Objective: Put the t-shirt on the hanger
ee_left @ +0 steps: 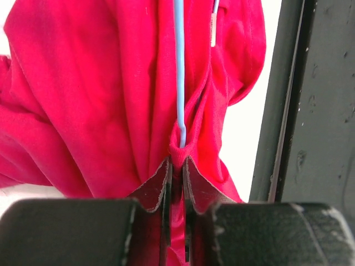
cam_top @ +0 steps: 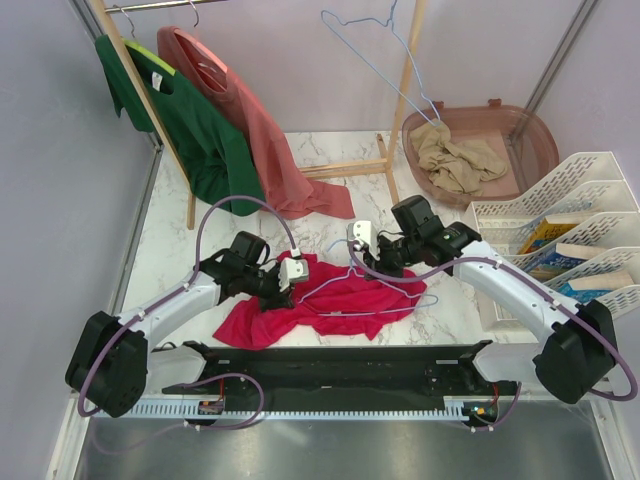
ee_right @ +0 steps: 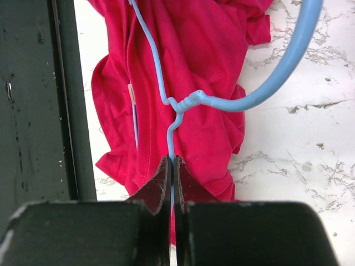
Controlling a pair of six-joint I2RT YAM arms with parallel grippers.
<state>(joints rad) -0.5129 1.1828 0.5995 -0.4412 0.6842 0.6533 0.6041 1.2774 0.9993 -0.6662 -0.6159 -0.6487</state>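
Observation:
The crimson-red t-shirt (cam_top: 330, 300) lies crumpled on the marble table in front of the arms. The pale-blue wire hanger (cam_top: 372, 312) lies across it. My left gripper (cam_top: 303, 283) is shut on a fold of the t-shirt (ee_left: 100, 100). In the left wrist view (ee_left: 176, 163) one hanger arm (ee_left: 179, 66) runs down into that pinched fold. My right gripper (cam_top: 354, 262) is shut on the hanger wire just below its twisted neck (ee_right: 183, 102). The right wrist view (ee_right: 172, 165) shows the hook curving off to the upper right, with the t-shirt (ee_right: 199, 50) under it.
A wooden rack (cam_top: 400, 110) at the back holds a dark green shirt (cam_top: 205, 135), a salmon-pink shirt (cam_top: 270, 150) and a second wire hanger (cam_top: 385, 45). A brown basket (cam_top: 530, 135) holds beige cloth. White racks (cam_top: 580, 215) with books stand right. A black rail (cam_top: 330, 365) lies at the near edge.

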